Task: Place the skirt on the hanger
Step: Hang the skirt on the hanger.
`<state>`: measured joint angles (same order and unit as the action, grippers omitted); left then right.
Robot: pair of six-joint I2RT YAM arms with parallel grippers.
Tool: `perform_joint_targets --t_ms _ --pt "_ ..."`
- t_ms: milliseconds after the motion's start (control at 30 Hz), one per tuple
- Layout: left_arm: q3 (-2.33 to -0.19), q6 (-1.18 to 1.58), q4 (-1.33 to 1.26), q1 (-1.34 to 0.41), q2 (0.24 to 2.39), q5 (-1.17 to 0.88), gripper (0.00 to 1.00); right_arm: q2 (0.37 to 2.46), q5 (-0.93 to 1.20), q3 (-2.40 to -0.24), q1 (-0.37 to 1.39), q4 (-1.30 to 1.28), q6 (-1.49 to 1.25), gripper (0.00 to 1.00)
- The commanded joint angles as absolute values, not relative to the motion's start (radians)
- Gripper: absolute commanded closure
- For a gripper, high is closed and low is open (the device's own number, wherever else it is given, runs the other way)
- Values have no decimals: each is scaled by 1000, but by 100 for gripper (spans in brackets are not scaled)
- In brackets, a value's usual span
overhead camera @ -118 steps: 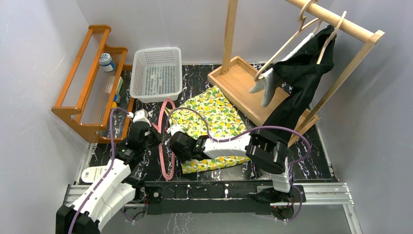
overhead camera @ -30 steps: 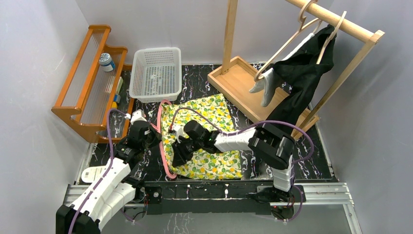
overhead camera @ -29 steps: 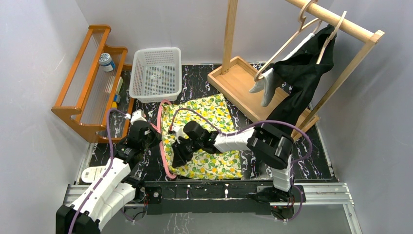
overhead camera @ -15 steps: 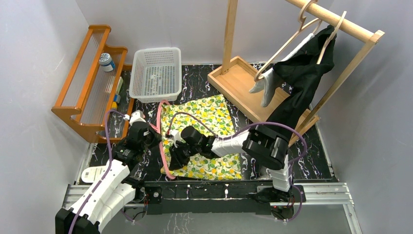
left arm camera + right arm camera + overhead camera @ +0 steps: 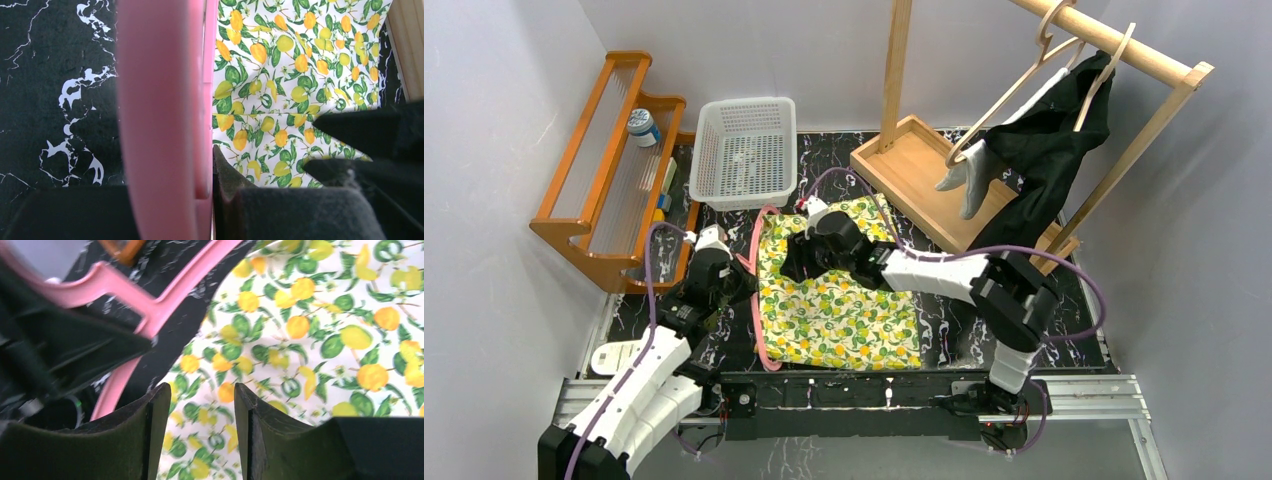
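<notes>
Black marbled counter between grey walls carries everything, and the white basket (image 5: 746,152) at its back serves as the marker. Just in front of the basket, toward the arms, the lemon-print skirt (image 5: 844,300) lies spread flat, its far edge close to the basket's front right corner. The pink hanger (image 5: 758,262) also lies in front of the basket. It runs away from the basket along the skirt's left edge, and whether it only touches the cloth there or slips under it cannot be told.

The left fingers (image 5: 235,200) are clamped on the hanger's flat pink bar, straight in front of the basket, pinning it low over the counter. The right fingers (image 5: 155,425) stand parted and empty, directly in front of the basket above the skirt corner that lies beside the hanger. Printed cloth shows through the gap between them.

By the look of it the skirt is not yet on the hanger, and the step in hand is taking hold of the fabric near the hanger. The next move probably calls for lowering the right fingers onto that corner and closing them on the cloth edge. The edge could then be drawn over or along the bar while the left arm holds the hanger steady. A shallow pinch may slip off the flat cloth.
</notes>
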<state>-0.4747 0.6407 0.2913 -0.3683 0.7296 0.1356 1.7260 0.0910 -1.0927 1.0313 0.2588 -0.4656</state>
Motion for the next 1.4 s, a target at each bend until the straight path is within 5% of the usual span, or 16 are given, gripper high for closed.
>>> perform_joint_targets --t_ms 0,300,900,1167,1367 --pt "-506 584 311 -367 756 67 100 1850 -44 -1240 1010 113 -450 40" --pt "-517 589 300 -367 794 65 100 2068 -84 -1501 970 60 -532 39" --pt "-486 581 206 -367 793 -71 100 2129 55 -1487 936 153 -551 56" --pt "-478 591 183 -367 778 -64 100 2115 93 -1455 910 188 -581 73" --pt "-487 595 232 -367 799 4 100 1977 68 -1373 885 225 -587 70"
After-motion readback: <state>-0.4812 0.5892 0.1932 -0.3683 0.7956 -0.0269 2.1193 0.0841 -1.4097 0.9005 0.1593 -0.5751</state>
